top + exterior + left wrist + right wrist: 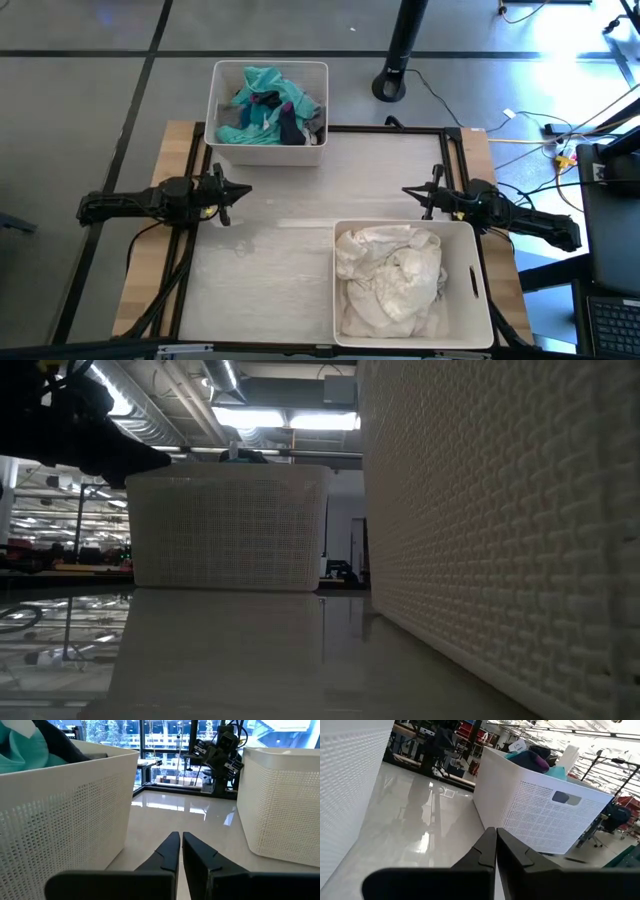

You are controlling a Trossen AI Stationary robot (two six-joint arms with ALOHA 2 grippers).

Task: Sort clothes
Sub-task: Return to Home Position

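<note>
Teal, dark and grey clothes lie heaped in a white bin at the table's far edge. White clothes fill a second white bin at the near right. My left gripper is shut and holds nothing, level above the table at its left side, pointing right. My right gripper is shut and holds nothing at the right side, pointing left. The wrist views show the shut fingertips of the left gripper and of the right gripper over bare table.
The shiny white table top lies bare between the two bins. A dark frame borders the table. A black stand base and cables lie on the floor beyond the far edge.
</note>
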